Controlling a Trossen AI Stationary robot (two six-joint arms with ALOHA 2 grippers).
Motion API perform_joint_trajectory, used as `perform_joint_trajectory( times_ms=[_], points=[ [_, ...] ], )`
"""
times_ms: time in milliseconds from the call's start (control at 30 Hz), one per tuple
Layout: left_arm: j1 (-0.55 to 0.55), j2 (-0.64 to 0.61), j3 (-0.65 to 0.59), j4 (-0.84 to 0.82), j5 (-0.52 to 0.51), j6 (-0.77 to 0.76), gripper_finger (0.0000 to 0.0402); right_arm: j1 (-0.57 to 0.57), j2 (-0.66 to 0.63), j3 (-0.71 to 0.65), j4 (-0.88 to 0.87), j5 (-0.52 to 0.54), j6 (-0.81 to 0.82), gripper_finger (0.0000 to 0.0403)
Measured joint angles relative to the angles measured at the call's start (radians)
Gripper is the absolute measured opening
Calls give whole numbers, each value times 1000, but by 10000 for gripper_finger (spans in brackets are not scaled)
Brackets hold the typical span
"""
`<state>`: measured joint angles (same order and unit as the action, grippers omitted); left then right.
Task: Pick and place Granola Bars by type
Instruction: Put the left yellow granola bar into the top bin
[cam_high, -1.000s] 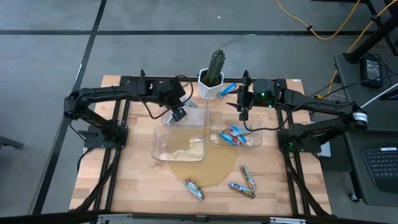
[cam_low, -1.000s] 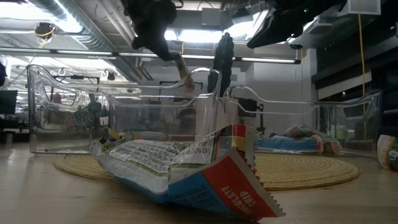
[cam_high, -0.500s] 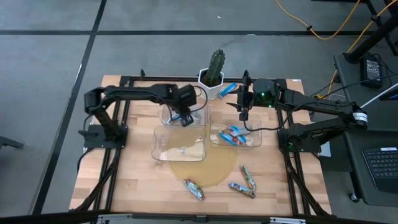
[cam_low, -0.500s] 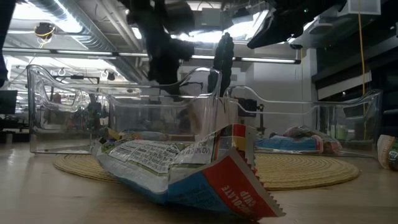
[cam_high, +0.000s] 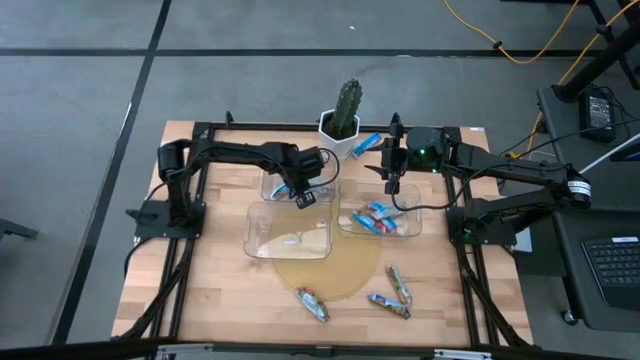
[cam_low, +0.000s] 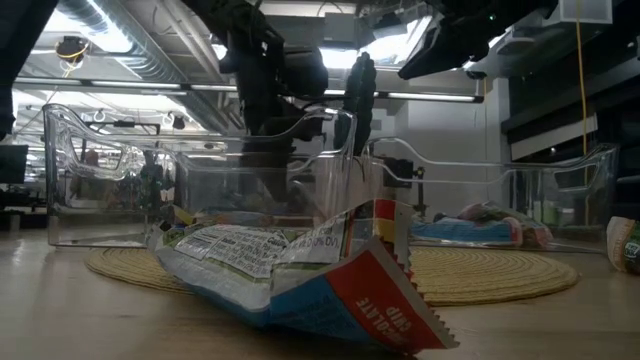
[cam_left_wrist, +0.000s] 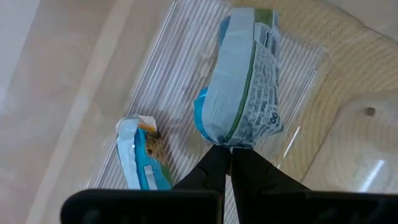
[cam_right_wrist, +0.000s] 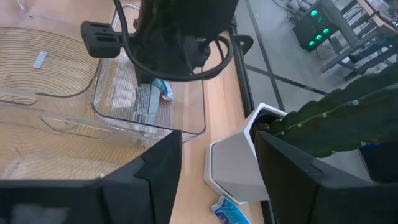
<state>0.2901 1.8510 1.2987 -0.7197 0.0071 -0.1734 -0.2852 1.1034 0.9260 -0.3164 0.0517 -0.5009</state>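
Note:
My left gripper (cam_high: 304, 198) hangs over the far-left clear bin (cam_high: 272, 186), shut on a silver-blue and green granola bar (cam_left_wrist: 239, 81). A second blue-wrapped bar (cam_left_wrist: 142, 163) lies flat on that bin's ribbed floor. My right gripper (cam_high: 393, 183) waits open above the far edge of the right bin (cam_high: 408, 226), which holds several bars (cam_high: 375, 217). Three more bars (cam_high: 312, 303) (cam_high: 388, 305) (cam_high: 398, 283) lie on the table near the front. One of them fills the foreground of the low view (cam_low: 290, 275). A blue bar (cam_high: 365, 143) lies beside the white pot. My left gripper pinches the bar's crimped end (cam_left_wrist: 229, 142) between its two fingertips, coming from above. The bar hangs below the fingers, inside the far-left bin, as the right wrist view shows (cam_right_wrist: 146, 102). Whether its lower end touches the bin floor, I cannot tell.
A white pot with a cactus (cam_high: 343, 125) stands at the far edge between the arms. A third clear bin (cam_high: 290, 232) sits partly on a round woven mat (cam_high: 335, 268). Bare wood lies to the left and near side of the bins.
My left arm has swung toward the table's right and slightly nearer, carrying the bar over the far-left bin and lowering it between the bin's walls. It has stayed shut on the bar throughout.

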Motion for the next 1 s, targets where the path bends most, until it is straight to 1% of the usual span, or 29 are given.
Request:
perform_joint_trajectory(
  times_ms=[333,567,833,1000],
  points=[
    [0,3,0,-18,1,-13,3,0,0,0,0,0,1,205],
    [0,3,0,-17,20,-15,9,0,0,0,0,0,1,205],
    [0,2,0,-17,23,-26,47,0,0,0,1,0,1,205],
    [0,-1,0,-39,53,-25,90,0,0,0,0,0,2,205]
  ],
)
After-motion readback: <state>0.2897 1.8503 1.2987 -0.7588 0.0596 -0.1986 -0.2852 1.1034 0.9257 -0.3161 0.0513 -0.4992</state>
